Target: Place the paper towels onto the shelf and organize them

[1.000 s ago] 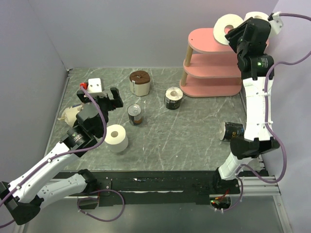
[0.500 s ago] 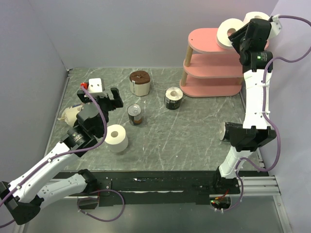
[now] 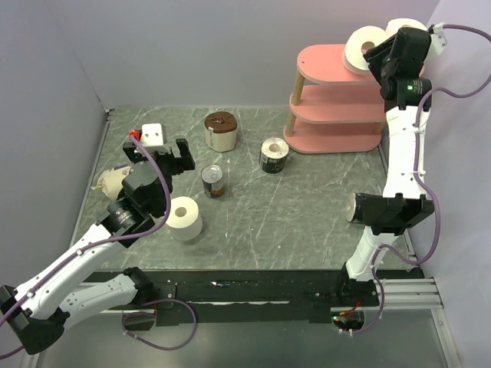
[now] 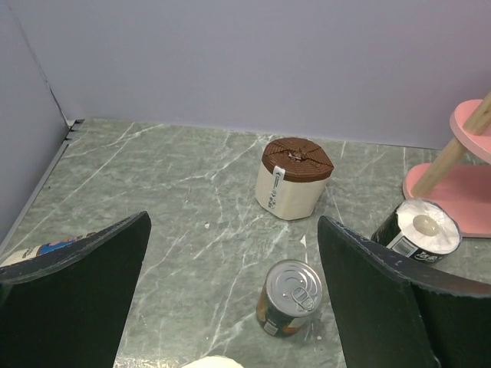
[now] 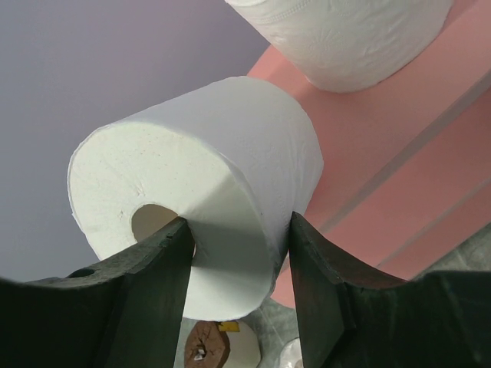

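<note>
Robot lab test cell. My left arm (image 3: 84, 257) and right arm (image 3: 405, 153) are bolted to a black plate (image 3: 245, 287) at the near edge of a stone-pattern table (image 3: 307, 207), with an aluminium rail (image 3: 406, 295) in front of the plate. Plain lilac walls (image 3: 199, 54) box the table in on three sides. Purple cables (image 3: 469, 28) run loose along both arms, and a bare circuit board (image 3: 347, 320) with wires sits at the front rail. The stuff on the table reads as test props: pink shelf (image 3: 330, 65), paper rolls (image 3: 184, 218) and a can (image 3: 213, 182), scattered about.
</note>
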